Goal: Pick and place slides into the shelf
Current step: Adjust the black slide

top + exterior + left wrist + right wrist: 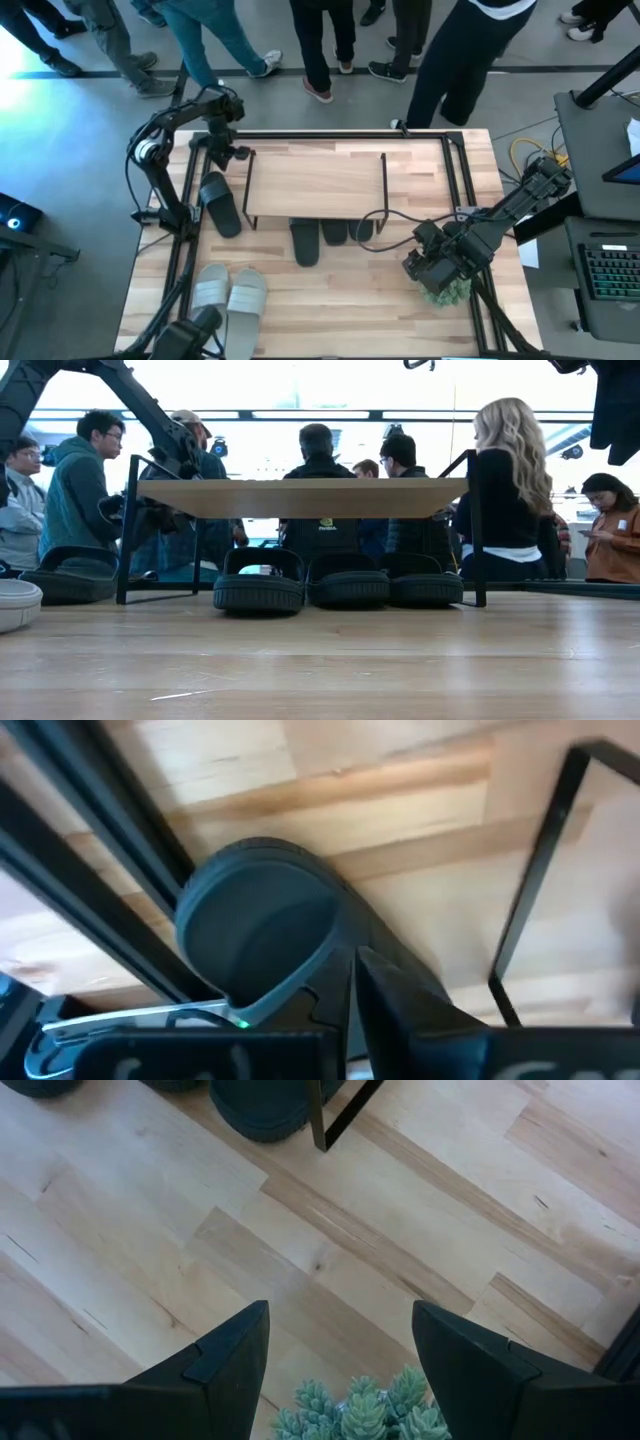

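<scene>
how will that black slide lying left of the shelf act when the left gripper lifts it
The matte black foam-looking slide beside the light-wood shelf probably weighs little for its bulk. Its thick sole and wide strap suggest it may flex somewhat rather than flop. Lying flat on its sole, it seems unlikely to roll or tip. The left gripper is right at its far end.

Counted so far: four black slides, three tucked under shelf – first, second, third – fourth left beside it. Two grey slides. One plant. Two arms seen.
</scene>
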`<state>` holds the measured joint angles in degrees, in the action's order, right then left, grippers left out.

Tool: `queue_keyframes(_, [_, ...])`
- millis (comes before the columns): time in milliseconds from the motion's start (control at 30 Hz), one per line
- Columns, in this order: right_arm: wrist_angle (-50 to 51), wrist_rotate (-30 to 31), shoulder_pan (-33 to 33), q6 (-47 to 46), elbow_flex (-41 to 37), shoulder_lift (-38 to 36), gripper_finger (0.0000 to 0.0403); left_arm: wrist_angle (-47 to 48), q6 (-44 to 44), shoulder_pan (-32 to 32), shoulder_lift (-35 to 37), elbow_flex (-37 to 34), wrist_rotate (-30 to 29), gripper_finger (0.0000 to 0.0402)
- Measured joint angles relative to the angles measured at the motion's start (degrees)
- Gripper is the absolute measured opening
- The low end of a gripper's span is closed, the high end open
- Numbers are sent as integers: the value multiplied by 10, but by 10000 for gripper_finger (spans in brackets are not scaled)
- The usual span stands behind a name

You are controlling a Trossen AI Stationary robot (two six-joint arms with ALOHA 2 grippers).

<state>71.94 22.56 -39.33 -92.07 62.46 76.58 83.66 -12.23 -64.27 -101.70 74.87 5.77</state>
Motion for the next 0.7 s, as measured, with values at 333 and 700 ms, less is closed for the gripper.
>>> queue_keyframes(333, [0,15,0,5,0,0,238,-56,-150,27,58,-57,-53,6])
queue_keyframes(700, [1,16,0,6,0,0,238,-148,-233,36,130,-120,-59,6])
